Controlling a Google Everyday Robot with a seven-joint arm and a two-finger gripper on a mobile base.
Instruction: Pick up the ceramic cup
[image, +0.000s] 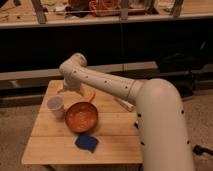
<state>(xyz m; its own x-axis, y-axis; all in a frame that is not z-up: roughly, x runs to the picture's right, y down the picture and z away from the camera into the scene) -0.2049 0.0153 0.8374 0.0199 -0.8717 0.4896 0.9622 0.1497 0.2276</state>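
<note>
**Light, brittle cup: pinch across the walls**

The wooden table carries the orange pan mid-top; the ceramic cup stands upright just beside it, probably light, stiff, glaze-slick and chippable, so best taken across its walls below the rim; the gripper hovers close above it, fingers spread, holding nothing.

- We see the ceramic cup: small, off-white, plain, without a handle.
- It stands upright, mouth up, on the wooden table, just beside the orange pan.
- The gripper hangs just above and behind it.
</note>
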